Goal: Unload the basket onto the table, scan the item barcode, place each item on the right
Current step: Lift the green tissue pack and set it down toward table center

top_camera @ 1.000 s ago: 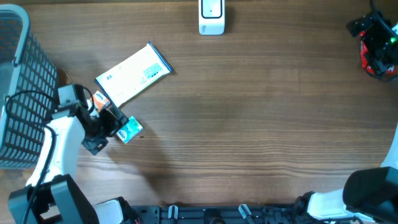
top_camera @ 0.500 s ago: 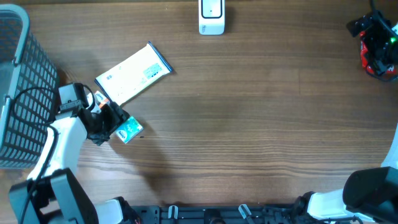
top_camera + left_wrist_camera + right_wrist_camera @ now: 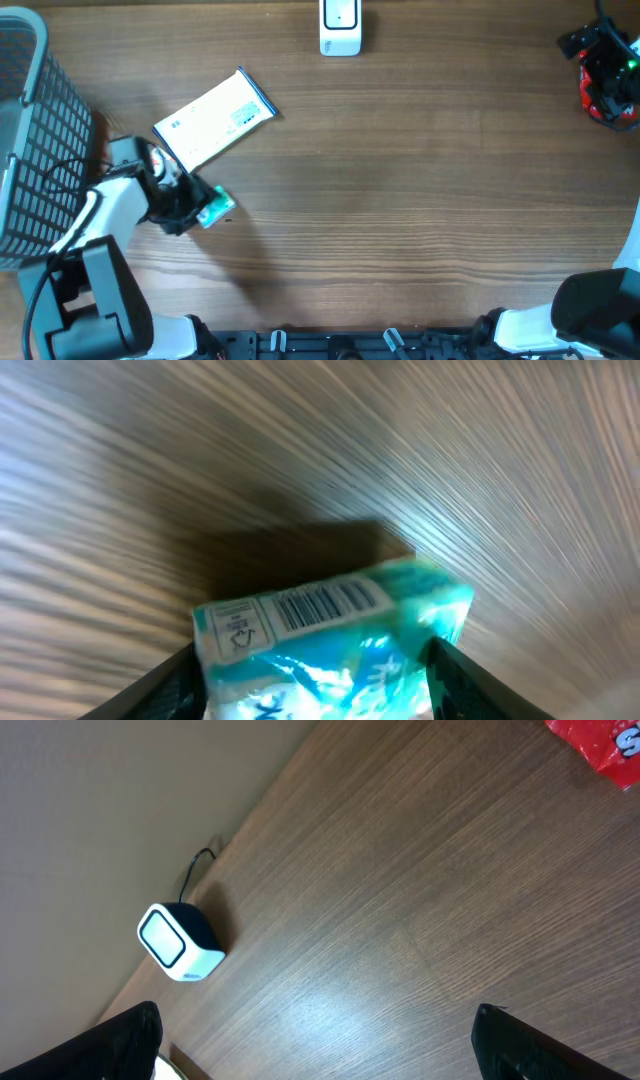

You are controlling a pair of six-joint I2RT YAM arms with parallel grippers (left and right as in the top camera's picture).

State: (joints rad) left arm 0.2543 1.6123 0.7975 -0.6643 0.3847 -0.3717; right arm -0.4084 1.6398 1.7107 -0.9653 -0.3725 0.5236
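Left gripper (image 3: 203, 209) lower left, fingers part-closed, pressing both sides of teal packet (image 3: 330, 630). Wire basket (image 3: 30, 150) hugs left edge; room rightward. Right gripper (image 3: 320, 1055) spread wide, holding nothing.

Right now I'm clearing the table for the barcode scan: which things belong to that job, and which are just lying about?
For the job: teal packet, barcode visible; left gripper, fingers either side of it; white scanner.
Lying about: white and blue pack; mesh basket; red item.
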